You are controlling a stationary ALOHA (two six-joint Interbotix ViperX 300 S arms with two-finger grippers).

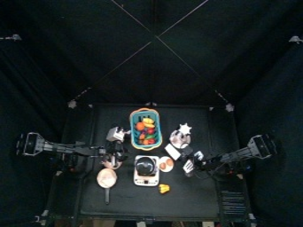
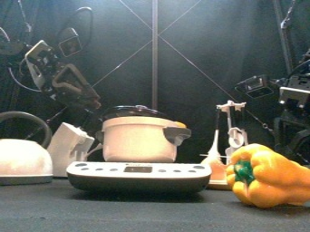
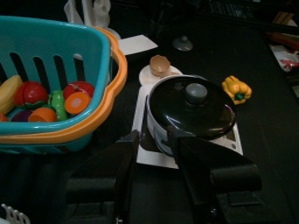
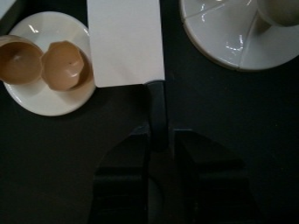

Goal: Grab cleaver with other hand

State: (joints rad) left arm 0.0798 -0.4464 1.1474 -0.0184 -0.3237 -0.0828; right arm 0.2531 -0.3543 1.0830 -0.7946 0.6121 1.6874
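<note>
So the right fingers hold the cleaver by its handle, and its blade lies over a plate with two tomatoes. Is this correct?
Not quite. The right wrist view shows the right fingers closed on the handle of the cleaver, but the plate beside the blade carries two brown eggshell halves, not tomatoes. The rest is right.

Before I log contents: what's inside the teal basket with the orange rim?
The teal basket with the orange rim holds mixed toy fruit: red, orange, yellow and purple pieces. Anything beneath them is covered.

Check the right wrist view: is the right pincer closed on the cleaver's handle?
Yes: the right pincer clamps the dark handle of the cleaver, white blade pointing away.
</note>
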